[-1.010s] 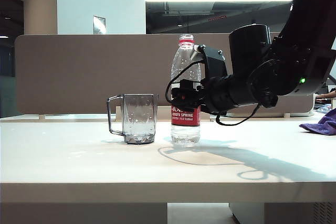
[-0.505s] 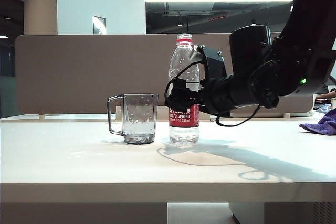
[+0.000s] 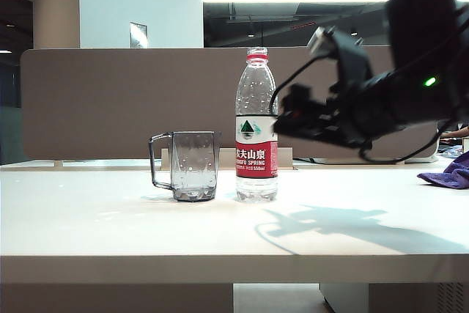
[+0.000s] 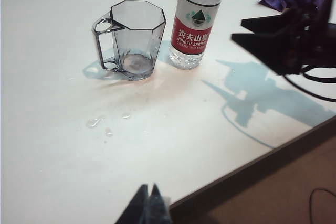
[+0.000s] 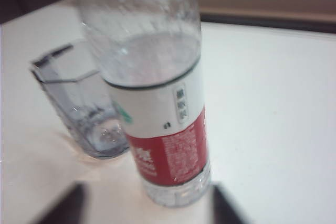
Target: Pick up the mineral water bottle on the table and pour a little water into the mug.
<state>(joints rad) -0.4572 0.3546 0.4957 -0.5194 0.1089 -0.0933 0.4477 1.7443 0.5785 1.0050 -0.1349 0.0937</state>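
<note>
- Closest to me is the front edge of the white worktop (image 3: 220, 254). Nothing sits on that near strip except a few little water drops (image 4: 97, 124), which only show up from the left wrist camera.
- The left gripper (image 4: 148, 205) hangs out over that near edge, well back from everything. Only its dark tips show, pressed together, so the jaws look closed on nothing.
- A bit further in, the mug (image 3: 192, 165) stands upright with its handle pointing left. It's wet inside, but I honestly can't tell how much water is in it.
- Just to the right of it is the mineral water bottle (image 3: 256, 126), upright on the worktop, red neck ring up top, no cap visible, label facing me. It's near the mug and not touching it.
- The right gripper (image 3: 282, 119) floats off to the right of the bottle at about label height, clear of it. It's blurry, but the jaws are spread and holding nothing.
- Over by the right edge lies a purple cloth (image 3: 448, 172).
- At the very back runs the grey-brown divider panel (image 3: 110, 100).
</note>
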